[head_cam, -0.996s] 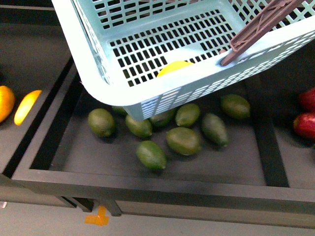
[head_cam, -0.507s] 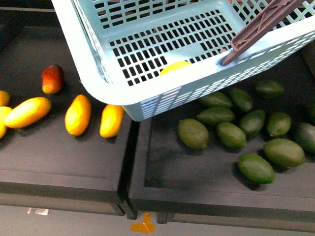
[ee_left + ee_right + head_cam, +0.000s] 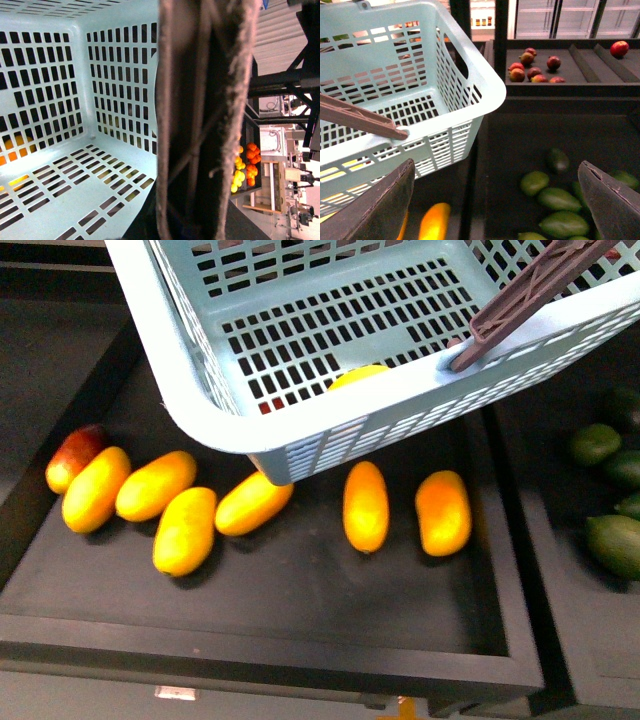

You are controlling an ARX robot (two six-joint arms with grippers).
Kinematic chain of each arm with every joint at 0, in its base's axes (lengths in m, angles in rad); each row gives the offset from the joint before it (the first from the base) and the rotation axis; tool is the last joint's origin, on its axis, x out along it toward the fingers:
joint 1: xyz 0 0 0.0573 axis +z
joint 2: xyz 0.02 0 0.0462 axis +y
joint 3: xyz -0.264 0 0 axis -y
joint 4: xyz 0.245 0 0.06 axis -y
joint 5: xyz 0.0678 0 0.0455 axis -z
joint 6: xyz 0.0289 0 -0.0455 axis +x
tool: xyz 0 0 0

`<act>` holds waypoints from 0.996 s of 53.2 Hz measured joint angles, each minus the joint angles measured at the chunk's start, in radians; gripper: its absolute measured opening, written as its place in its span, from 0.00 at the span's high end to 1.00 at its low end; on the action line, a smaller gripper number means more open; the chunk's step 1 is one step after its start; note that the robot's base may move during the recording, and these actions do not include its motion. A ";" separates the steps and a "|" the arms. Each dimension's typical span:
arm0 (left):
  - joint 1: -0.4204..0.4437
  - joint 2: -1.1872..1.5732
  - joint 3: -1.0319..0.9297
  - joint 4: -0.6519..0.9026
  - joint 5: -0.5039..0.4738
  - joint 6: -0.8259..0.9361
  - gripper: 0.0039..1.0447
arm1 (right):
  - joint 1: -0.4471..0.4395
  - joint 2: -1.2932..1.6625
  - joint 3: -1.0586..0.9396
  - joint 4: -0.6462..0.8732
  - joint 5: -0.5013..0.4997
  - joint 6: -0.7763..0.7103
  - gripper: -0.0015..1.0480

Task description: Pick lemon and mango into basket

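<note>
The turquoise basket (image 3: 300, 430) hangs tilted across the top of the front view, its brown handle (image 3: 520, 300) raised. The lemon (image 3: 357, 375) lies inside it against the near wall. Several yellow-orange mangoes (image 3: 366, 505) lie in the black tray (image 3: 300, 640) under the basket. My left gripper (image 3: 187, 215) is shut on the basket's handle (image 3: 200, 115), which hides its fingers in the left wrist view. My right gripper (image 3: 495, 210) is open and empty, right of the basket (image 3: 395, 110), above a mango (image 3: 435, 222) and green fruits (image 3: 560, 198).
A reddish fruit (image 3: 75, 452) lies at the left end of the mango row. Green fruits (image 3: 615, 543) fill the neighbouring tray on the right, past a raised divider (image 3: 510, 540). Red fruits (image 3: 532, 65) sit on a farther shelf.
The front view has swept left along the shelf, from the green-fruit tray to the mango tray. The basket and the lemon in it keep the same place in the view.
</note>
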 joint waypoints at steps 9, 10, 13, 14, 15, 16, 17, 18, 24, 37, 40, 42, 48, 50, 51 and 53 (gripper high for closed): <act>0.000 0.000 0.000 0.000 0.000 0.000 0.95 | 0.000 0.000 0.000 0.000 0.000 0.000 0.08; 0.000 0.000 0.000 0.000 0.001 0.000 0.95 | 0.000 0.000 0.000 0.000 0.000 0.000 0.08; 0.000 0.000 0.000 0.000 0.000 -0.001 0.95 | 0.000 0.000 0.000 0.000 0.000 0.000 0.08; 0.000 0.000 0.000 0.000 0.000 -0.001 0.95 | 0.000 0.000 0.000 0.000 0.000 0.000 0.08; 0.000 0.000 0.000 0.000 0.001 0.000 0.95 | 0.000 0.000 0.000 0.000 0.000 0.000 0.08; 0.000 0.000 0.000 0.000 0.000 0.000 0.95 | 0.000 0.000 0.000 0.000 0.000 0.000 0.08; 0.000 0.000 0.000 0.000 -0.001 0.000 0.95 | 0.000 0.000 0.000 0.000 0.000 0.000 0.08; 0.000 0.000 0.000 0.000 -0.001 0.000 0.95 | 0.000 0.000 0.000 0.000 0.000 0.000 0.08; 0.000 0.000 0.000 0.000 0.002 0.000 0.95 | 0.000 0.000 0.000 0.000 0.000 0.000 0.08; 0.000 0.000 0.000 0.000 0.003 -0.002 0.95 | 0.000 0.000 0.000 0.000 0.000 0.000 0.08; 0.000 0.000 0.000 0.000 0.003 -0.001 0.95 | 0.000 -0.001 0.000 0.000 0.000 0.000 0.08; 0.000 0.000 0.000 0.000 0.002 -0.001 0.95 | 0.001 0.000 0.000 0.000 0.000 0.000 0.08; 0.005 -0.001 0.000 0.000 -0.001 0.001 0.95 | 0.001 0.000 0.000 0.000 -0.006 0.000 0.08; 0.010 -0.001 0.000 0.000 -0.003 0.000 0.95 | 0.002 0.002 0.000 0.000 -0.011 0.000 0.08; 0.014 -0.001 0.000 0.000 -0.006 -0.001 0.95 | 0.002 0.002 0.000 0.000 -0.010 0.000 0.08; 0.018 -0.001 0.000 0.000 -0.014 0.000 0.95 | 0.002 0.000 0.000 0.000 -0.010 0.000 0.08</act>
